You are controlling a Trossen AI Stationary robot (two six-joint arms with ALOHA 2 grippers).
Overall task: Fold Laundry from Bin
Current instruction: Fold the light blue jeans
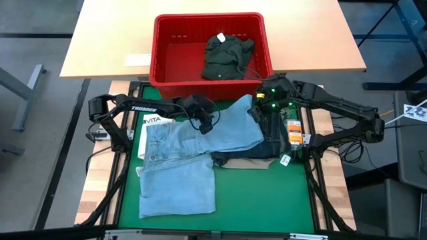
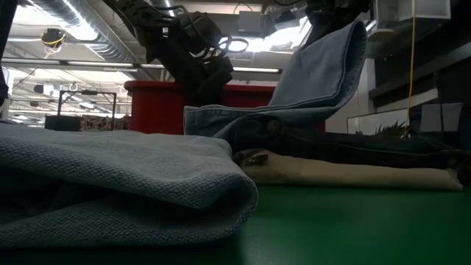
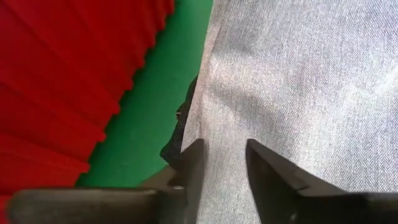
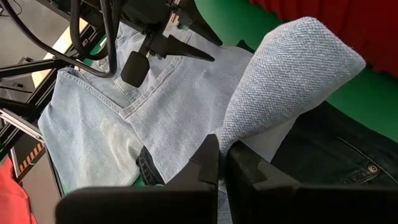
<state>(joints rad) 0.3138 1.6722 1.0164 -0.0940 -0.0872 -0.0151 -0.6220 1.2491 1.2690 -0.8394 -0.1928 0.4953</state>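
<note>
Light blue jeans [image 1: 180, 167] are spread on the green counter [image 1: 267, 193], one leg pinched in the closed right tool [image 4: 219, 158] and raised toward the bin [image 1: 163, 53], while the half-open left tool [image 3: 222, 165], holding nothing, is poised over the same leg.

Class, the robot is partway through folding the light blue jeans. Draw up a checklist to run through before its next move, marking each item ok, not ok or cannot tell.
1. Right gripper shut on a fold of the light blue jeans: ok.
2. Left gripper released: ok, its fingers stand apart just above the denim with nothing between them.
3. Lifted trouser leg clear of the bin: ok, it hangs over the mat, beside the red wall.
4. Jeans lying flat: not ok, one leg is raised and draped over the dark navy jeans.
5. Beige trousers undisturbed beneath the navy pair: ok.
6. Bin emptied: not ok, a dark olive-green piece remains inside.
</note>
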